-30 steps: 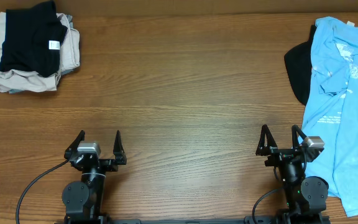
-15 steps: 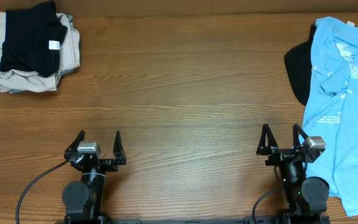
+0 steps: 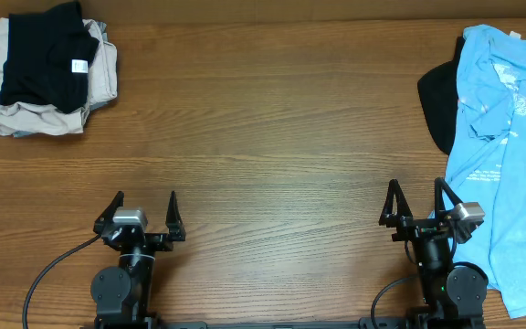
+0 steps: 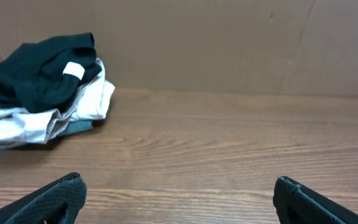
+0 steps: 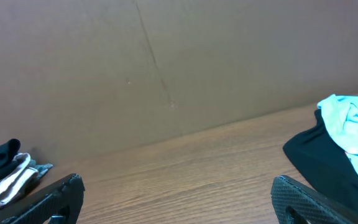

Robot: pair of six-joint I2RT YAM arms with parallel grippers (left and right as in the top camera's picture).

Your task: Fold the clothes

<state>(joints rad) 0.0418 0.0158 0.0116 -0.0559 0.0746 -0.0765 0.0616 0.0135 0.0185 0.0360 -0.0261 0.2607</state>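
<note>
Right now both arms sit at the near edge of the table [image 3: 263, 137]. The left gripper [image 3: 146, 196] and the right gripper [image 3: 416, 185] each have their jaws spread wide and hold nothing. A blue T-shirt [image 3: 500, 137] lies spread along the right edge, just beside the right gripper, partly over a black garment [image 3: 435, 105]. A pile [image 3: 48, 78] of black and beige clothes lies in the far left corner.
</note>
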